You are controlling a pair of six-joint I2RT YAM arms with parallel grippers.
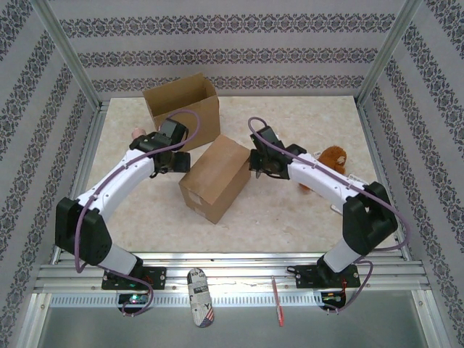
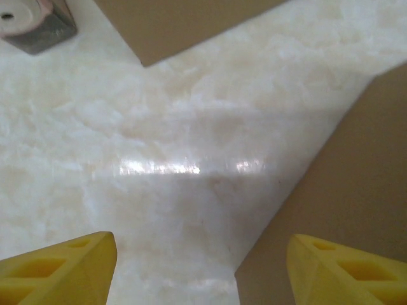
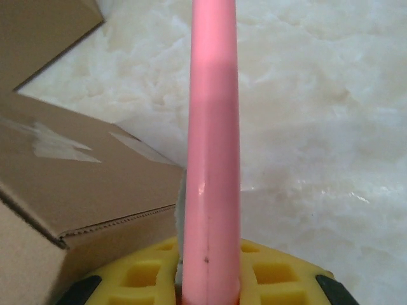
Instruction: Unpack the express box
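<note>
On the marbled table [image 1: 145, 210] an open carton [image 1: 190, 109] stands at the back, its contents hard to make out. The closed express box [image 1: 216, 179] lies mid-table between the arms. The left gripper [image 2: 200, 254] hovers beside it, jaws wide; the right gripper [image 3: 210, 279] clamps a pink stick [image 3: 213, 127]

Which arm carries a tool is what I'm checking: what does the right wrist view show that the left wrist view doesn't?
Right wrist view: the right gripper shut on a pink stick-like tool, next to a taped cardboard box. Left wrist view: the left gripper open with nothing between its yellow fingers, and a grey-and-pink object at the picture's top left. Both: the pale marbled tabletop and brown cardboard.
</note>
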